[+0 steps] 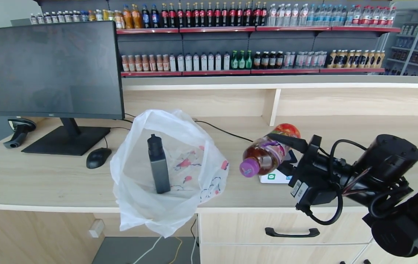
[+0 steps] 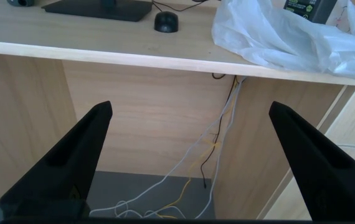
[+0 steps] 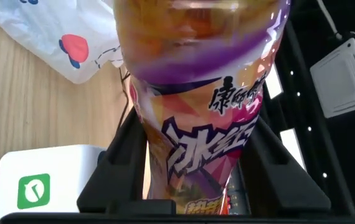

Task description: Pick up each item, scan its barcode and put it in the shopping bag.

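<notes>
My right gripper (image 1: 285, 152) is shut on a tea bottle (image 1: 267, 152) with a purple cap and colourful label, held on its side above the counter, cap toward the bag. Up close in the right wrist view the bottle (image 3: 202, 106) sits between the black fingers (image 3: 118, 165). Just under it lies a small white scanner box (image 1: 273, 178), seen also as the white box (image 3: 40, 186). The white shopping bag (image 1: 168, 172) stands open left of the bottle with a dark grey bottle (image 1: 157, 165) upright inside. My left gripper (image 2: 190, 162) is held open in front of the counter, above the height of its top, holding nothing.
A monitor (image 1: 51, 73), a mouse (image 1: 98, 157) and a handheld scanner (image 1: 18, 132) stand at the counter's left. Cables run along the back. A raised shelf (image 1: 282, 86) borders the far side. Drawers with a black handle (image 1: 291, 232) sit under the counter front.
</notes>
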Robot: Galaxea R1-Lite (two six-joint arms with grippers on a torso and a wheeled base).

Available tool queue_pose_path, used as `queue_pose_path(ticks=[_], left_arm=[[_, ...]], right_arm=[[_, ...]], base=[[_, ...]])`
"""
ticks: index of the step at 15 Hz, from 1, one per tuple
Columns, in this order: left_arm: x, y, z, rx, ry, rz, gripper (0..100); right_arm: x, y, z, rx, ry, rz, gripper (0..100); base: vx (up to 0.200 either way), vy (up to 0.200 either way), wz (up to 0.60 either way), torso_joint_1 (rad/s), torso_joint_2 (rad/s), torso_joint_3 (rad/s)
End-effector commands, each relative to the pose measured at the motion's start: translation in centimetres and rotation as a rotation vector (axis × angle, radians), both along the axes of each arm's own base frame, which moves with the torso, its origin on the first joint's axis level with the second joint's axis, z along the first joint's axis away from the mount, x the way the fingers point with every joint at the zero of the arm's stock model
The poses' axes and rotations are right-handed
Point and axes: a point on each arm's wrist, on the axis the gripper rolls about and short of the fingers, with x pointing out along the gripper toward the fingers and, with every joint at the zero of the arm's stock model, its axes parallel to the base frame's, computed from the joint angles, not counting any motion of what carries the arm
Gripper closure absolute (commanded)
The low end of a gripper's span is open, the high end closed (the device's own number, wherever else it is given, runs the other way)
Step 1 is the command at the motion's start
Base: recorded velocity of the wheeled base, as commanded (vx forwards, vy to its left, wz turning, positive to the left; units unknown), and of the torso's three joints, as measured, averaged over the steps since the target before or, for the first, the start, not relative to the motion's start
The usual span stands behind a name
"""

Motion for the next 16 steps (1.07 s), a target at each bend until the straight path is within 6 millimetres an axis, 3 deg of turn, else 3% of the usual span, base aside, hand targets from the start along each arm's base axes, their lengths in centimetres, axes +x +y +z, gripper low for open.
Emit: queue_pose_path(ticks=[1,16], left_arm=[[0.00,0.00,0.01,-0.001,-0.001,0.000,0],[0.00,0.00,0.01,0.001,-0.001,0.000,0]], right_arm=[[0.17,0.01,-0.05,-0.005,-0.007,0.006,100],[0.86,0.16,-0.69,-0.025,-0.013,0.010,100]], base=[[0.000,0.000,0.00,0.000,0.00,0.000],[0.000,0.000,0.00,0.000,0.00,0.000]])
